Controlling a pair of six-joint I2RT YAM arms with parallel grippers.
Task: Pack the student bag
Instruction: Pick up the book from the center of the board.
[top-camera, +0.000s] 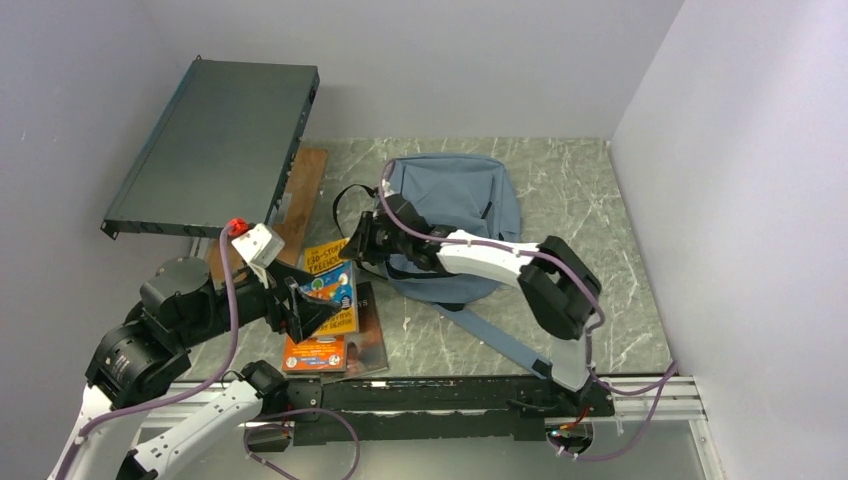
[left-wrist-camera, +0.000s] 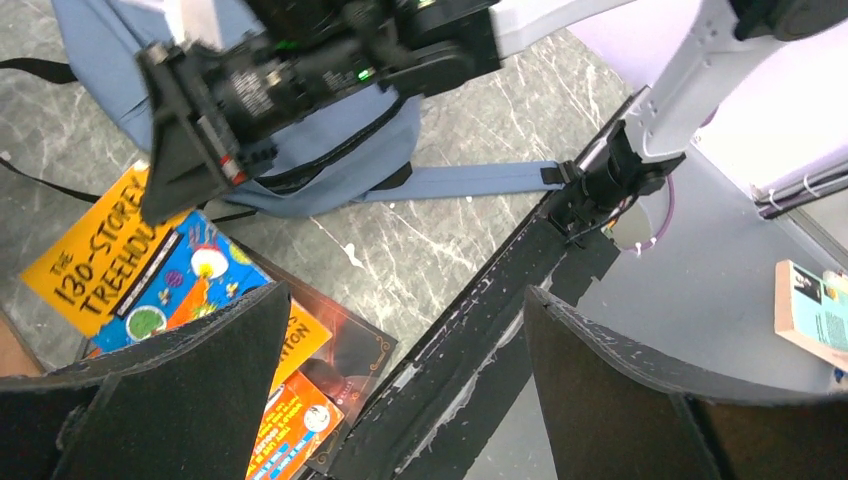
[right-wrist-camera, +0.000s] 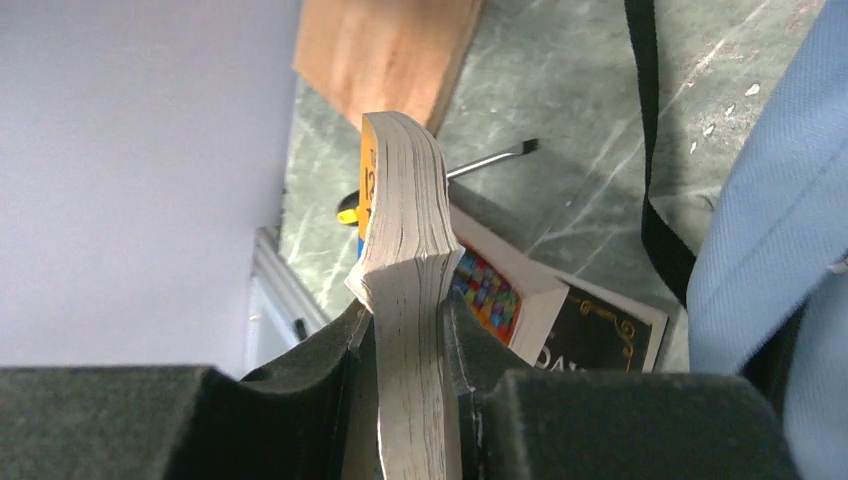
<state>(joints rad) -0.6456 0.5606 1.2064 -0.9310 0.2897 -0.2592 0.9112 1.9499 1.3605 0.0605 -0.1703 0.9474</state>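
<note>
The student bag (top-camera: 455, 200) lies flat at the middle of the table, its straps trailing toward the near edge. My right gripper (top-camera: 358, 245) reaches left of the bag and is shut on the edge of a yellow and blue "130-Storey Treehouse" book (top-camera: 330, 272). In the right wrist view the jaws (right-wrist-camera: 405, 310) pinch this book's (right-wrist-camera: 400, 200) page block, seen edge-on, with the bag (right-wrist-camera: 770, 200) at the right. My left gripper (top-camera: 305, 312) is open and empty above the book pile; in its own view (left-wrist-camera: 400, 380) the held book (left-wrist-camera: 110, 250) and the bag (left-wrist-camera: 330, 150) show.
More books (top-camera: 335, 350) lie stacked under the held one, near the table's front edge. A dark rack unit (top-camera: 215, 140) leans at the back left over a wooden board (top-camera: 300, 190). A screwdriver (right-wrist-camera: 480, 160) lies nearby.
</note>
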